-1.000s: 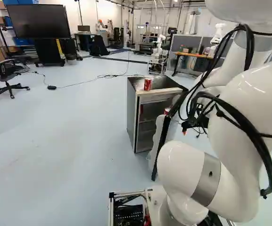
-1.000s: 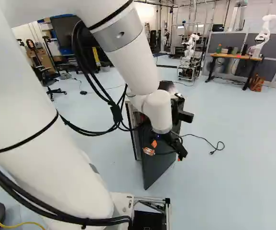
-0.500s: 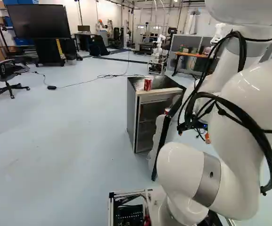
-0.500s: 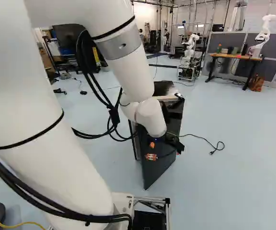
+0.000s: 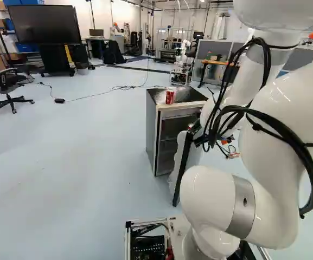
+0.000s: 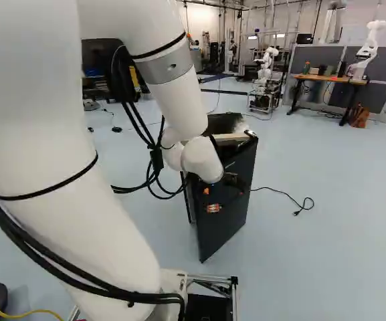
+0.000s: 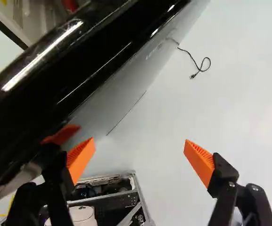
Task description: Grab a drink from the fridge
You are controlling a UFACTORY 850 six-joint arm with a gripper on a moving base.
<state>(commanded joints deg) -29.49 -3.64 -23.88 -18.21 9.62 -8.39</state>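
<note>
My black gripper (image 6: pixel 231 182) with orange pads stands wide open, gripping nothing, one finger close beside the glossy black fridge door (image 7: pixel 41 77). A red metal drink can (image 5: pixel 170 97) stands atop the grey box-shaped fridge (image 5: pixel 152 135).

Red can (image 5: pixel 170 97), upright atop small grey fridge (image 5: pixel 152 132), door (image 6: pixel 226 224) open

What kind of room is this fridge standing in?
Likely a robotics lab or workshop: another robot stands by a workbench at the right of the right base view, and a big screen on a stand shows in the left base view.
</note>
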